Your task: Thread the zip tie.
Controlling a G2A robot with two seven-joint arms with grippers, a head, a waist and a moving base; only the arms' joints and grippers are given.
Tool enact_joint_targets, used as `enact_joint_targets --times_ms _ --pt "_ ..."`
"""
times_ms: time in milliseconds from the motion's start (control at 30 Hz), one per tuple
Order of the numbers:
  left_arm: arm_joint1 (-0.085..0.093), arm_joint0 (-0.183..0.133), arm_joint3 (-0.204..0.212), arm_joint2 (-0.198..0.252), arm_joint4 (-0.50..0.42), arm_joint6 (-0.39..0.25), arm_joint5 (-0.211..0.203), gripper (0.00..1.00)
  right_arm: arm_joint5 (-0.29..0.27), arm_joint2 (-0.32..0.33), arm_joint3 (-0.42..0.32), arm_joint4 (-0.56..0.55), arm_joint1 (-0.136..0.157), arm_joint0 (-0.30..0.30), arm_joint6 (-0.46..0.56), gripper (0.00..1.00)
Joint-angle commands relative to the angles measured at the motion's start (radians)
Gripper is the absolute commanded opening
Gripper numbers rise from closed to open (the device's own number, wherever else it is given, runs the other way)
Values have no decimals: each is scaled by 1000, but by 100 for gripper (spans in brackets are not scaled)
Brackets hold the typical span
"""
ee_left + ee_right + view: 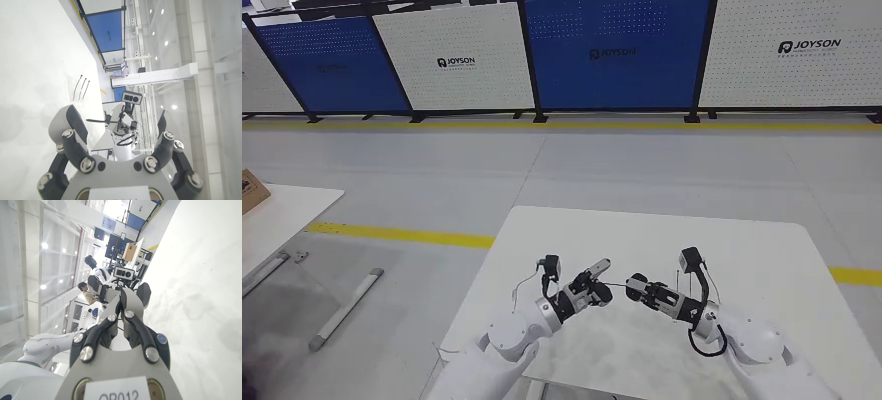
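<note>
— Where is the zip tie (95, 120) being held?
— It is being pinched in the closed right claw (119, 303), above the desk (662, 240), its free end being pointed toward the left claw (118, 115).
— And that claw?
— It is being held wide open, nothing gripped; whether the tip is being touched cannot be told.
— Elsewhere?
— Three spare ties (81, 89) are being borne side by side by the desk, close together.

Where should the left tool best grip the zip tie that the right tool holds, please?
Pinch the free tail of the zip tie, straight on from the open left tool: that tail juts clear of the right tool towards it.
</note>
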Motion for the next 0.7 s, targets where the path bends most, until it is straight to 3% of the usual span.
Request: enact_joint_targets --times_ms 0,67,100,133,200,333,367,433,567,633,667 --pt "0 -2 9 1 5 -5 -11 100 0 0 0 0 0 0 0 0" --pt "2 1 14 2 15 -30 -28 100 0 0 0 0 0 0 0 0" --pt "3 2 16 1 19 -41 -32 93 0 0 0 0 0 0 0 0" --pt "4 5 16 -1 25 -48 -35 75 0 0 0 0 0 0 0 0" --pt "6 8 14 -1 34 -55 -37 48 0 0 0 0 0 0 0 0" --pt "6 7 13 -1 49 -33 -30 23 0 0 0 0 0 0 0 0" --pt "5 7 14 3 42 -33 -30 23 0 0 0 0 0 0 0 0" --pt "5 5 15 5 38 -43 -29 14 0 0 0 0 0 0 0 0" --pt "6 7 13 5 39 -52 -30 13 0 0 0 0 0 0 0 0" --pt "7 9 9 4 41 -57 -34 0 0 0 0 0 0 0 0 0" --pt "7 11 8 4 43 -59 -37 0 0 0 0 0 0 0 0 0"
